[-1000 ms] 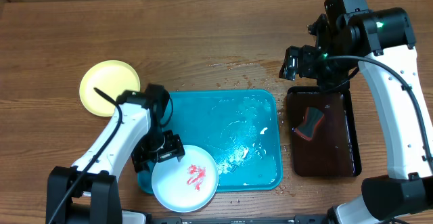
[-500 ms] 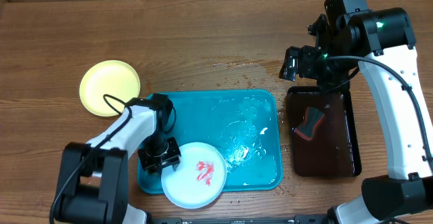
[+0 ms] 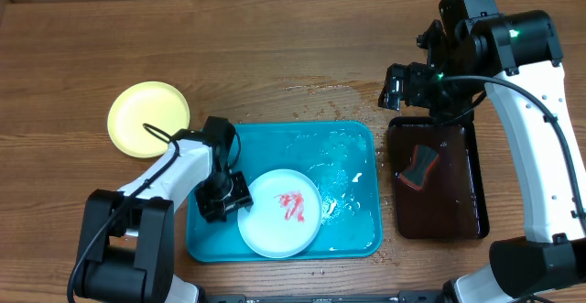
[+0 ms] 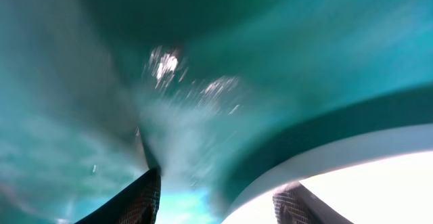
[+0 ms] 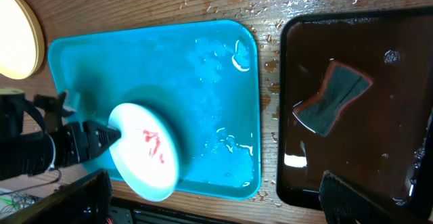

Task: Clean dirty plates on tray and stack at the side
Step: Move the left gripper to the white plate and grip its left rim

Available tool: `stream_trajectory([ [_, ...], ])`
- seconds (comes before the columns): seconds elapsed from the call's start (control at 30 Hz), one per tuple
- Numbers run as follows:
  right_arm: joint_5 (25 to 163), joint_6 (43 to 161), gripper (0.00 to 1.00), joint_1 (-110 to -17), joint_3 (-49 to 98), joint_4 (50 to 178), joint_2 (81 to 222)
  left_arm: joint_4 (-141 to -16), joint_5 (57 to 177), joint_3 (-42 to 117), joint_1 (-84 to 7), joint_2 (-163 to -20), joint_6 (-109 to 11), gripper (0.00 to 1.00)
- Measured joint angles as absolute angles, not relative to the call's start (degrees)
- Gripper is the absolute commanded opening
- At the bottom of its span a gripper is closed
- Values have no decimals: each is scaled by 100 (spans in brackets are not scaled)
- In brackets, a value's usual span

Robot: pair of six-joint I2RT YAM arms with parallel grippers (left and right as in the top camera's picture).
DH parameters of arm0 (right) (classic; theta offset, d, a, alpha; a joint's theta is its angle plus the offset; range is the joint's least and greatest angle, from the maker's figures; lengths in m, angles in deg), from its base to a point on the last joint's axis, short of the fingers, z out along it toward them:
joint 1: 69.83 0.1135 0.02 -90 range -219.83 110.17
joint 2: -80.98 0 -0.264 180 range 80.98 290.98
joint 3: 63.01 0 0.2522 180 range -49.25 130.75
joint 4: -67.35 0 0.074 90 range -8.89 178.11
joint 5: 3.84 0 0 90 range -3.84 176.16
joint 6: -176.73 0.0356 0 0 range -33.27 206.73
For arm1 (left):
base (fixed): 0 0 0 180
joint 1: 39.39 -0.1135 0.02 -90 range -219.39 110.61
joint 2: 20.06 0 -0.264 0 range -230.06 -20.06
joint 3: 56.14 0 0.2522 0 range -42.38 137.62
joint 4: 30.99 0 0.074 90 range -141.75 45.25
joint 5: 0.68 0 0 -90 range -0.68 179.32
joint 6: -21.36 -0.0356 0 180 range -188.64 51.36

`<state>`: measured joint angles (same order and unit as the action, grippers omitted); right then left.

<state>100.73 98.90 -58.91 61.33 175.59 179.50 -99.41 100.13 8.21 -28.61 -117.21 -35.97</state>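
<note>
A pale plate (image 3: 279,211) with a red smear lies on the turquoise tray (image 3: 343,147), in front of its middle. My left gripper (image 3: 231,198) is at the plate's left rim. In the left wrist view its fingers (image 4: 132,200) straddle the rim of the plate (image 4: 365,190), with bare tray (image 4: 304,61) showing between one finger and the rim, so the jaws stand open. A yellow-green plate (image 3: 148,118) rests on the table, left of the tray. My right gripper (image 3: 407,83) hangs open and empty, high over the brown tray's far end.
A dark brown tray (image 3: 453,202) right of the turquoise one holds a grey and red sponge (image 3: 419,166). Water drops and crumbs lie on the wood round the trays. The right wrist view shows the smeared plate (image 5: 150,149) and the sponge (image 5: 335,97).
My left gripper has moved the smeared plate from the tray's front-left corner rightward onto the tray. Its jaws narrowed on the rim, then widened. The right arm has not moved.
</note>
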Motion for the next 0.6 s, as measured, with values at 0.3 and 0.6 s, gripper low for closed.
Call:
stream_trajectory([
  [0.3,10070,9890,100,-5891,6133,17555,17950,-9901,9842,1542,-2861,-11762,-3639,62],
  [0.6,10073,9890,100,-5891,6133,17500,17950,-10555,9831,2049,-2861,-11762,-4224,55],
])
